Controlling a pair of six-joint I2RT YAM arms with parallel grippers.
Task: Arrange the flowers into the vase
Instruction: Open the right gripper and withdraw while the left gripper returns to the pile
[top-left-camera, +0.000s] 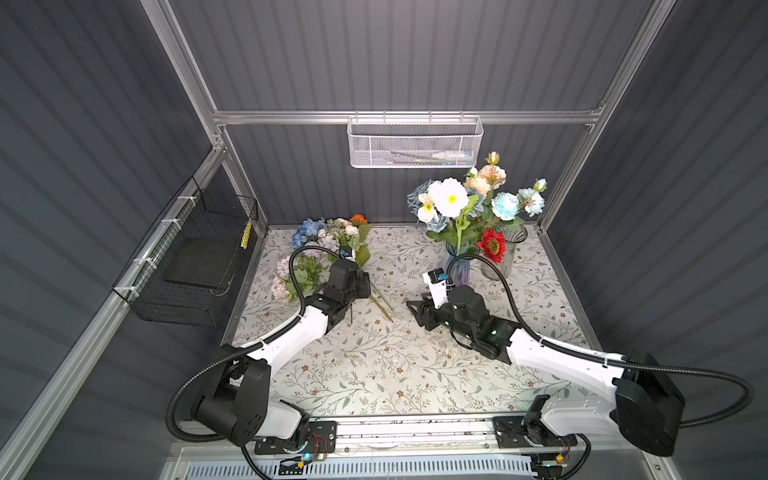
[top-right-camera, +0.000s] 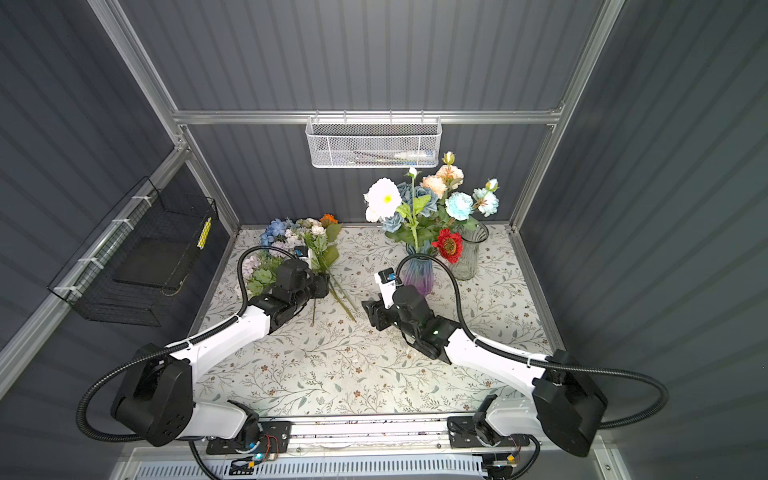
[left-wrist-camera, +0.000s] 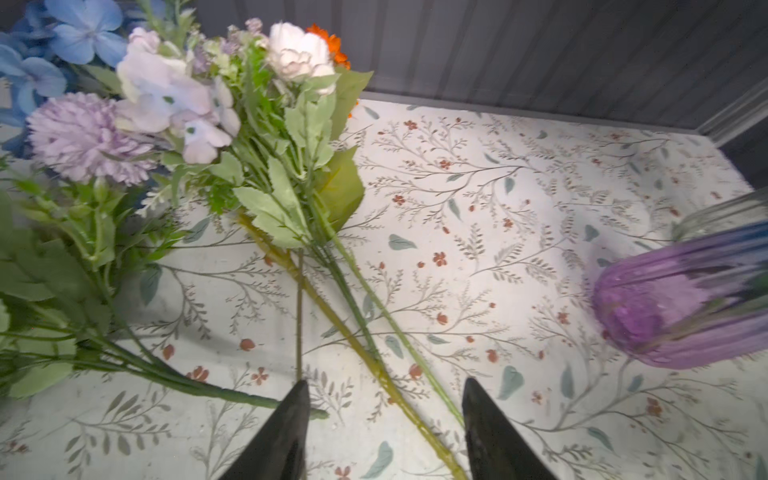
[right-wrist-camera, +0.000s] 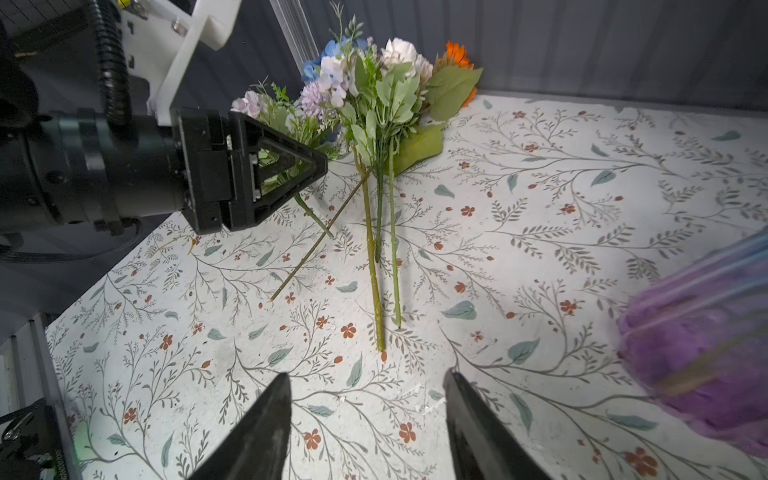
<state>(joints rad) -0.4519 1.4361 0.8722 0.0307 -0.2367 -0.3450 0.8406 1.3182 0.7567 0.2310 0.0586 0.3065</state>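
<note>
The flowers (left-wrist-camera: 232, 124): one yellow-green stem (left-wrist-camera: 347, 332) lies on the table below the parted fingers of the left gripper (left-wrist-camera: 385, 381); those of the right gripper (right-wrist-camera: 366, 373) are spread, empty.

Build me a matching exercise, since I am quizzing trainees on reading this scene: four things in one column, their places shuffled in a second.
Things
1. red flower
2. orange flower
3. white mesh basket
4. black wire basket

Places
A. hung on the side rail
B. in the standing bouquet
C. hung on the back rail
D. in the pile lying on the table

Pairs: 1-B, 2-D, 3-C, 4-A
</note>
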